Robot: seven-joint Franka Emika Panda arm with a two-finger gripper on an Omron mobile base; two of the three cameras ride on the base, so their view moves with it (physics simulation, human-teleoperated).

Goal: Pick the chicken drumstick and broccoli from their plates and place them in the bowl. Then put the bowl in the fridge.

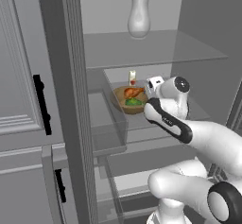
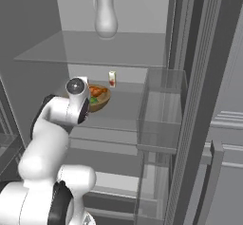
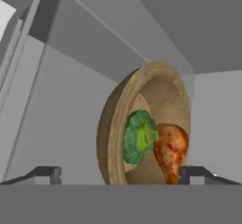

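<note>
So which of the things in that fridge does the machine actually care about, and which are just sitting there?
Part of the job:
- wooden bowl, on the fridge shelf
- chicken drumstick, in the bowl
- broccoli, in the bowl beside it
- end effector, open, fingertips either side of the bowl

Just sitting there:
- white jug, upper shelf
- small carton, behind the bowl

The white arm (image 1: pixel 198 138) is being held bent at the elbow and stretched forward and upward from the base, its wrist levelled. The claw (image 3: pixel 120 173) is being kept wide open, its two dark fingertips (image 3: pixel 45 173) standing far apart and gripping nothing.
</note>
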